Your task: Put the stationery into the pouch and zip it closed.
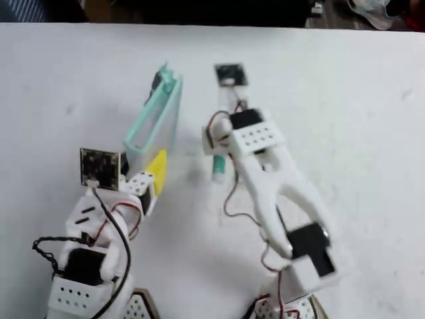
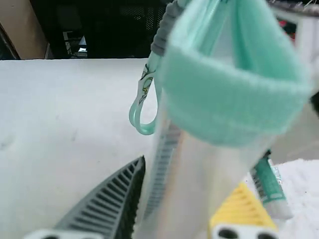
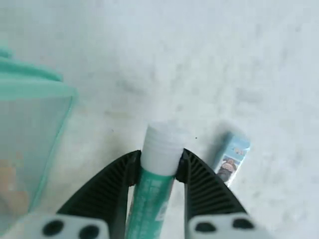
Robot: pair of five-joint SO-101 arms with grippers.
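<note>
The pouch [image 1: 156, 119] stands left of the worktop's [image 1: 345, 80] middle, its long side running towards the far edge. Its walls are clear, glossy plastic, and it is bound with a soft, woven mint-green band. From above, that band outlines a long, narrow rectangle. At the far end are a grey zip slider [image 2: 162, 35] and a thin mint loop [image 2: 142, 112] hanging from it.

The left gripper [image 2: 192, 199] is clamped on the pouch's near end. 1 dark ribbed jaw presses 1 clear wall and 1 yellow ribbed jaw presses the other. Whether the pouch's lower edge rests on the worktop cannot be told.

The right gripper [image 3: 159, 159] is near the middle of the worktop, just to the right of the pouch and apart from it. Its 2 black ribbed jaws are closed tightly on a glue stick [image 3: 158, 149]. This is a slim round tube with a printed green body and a white ridged cap that sticks out past the fingertips. Whether the stick touches the surface cannot be told.

A small rectangular eraser [image 3: 230, 158] in a printed pale-blue sleeve lies flat on the worktop just beside the right gripper, apart from the jaws. The worktop is white and matte, with faint mottling.
</note>
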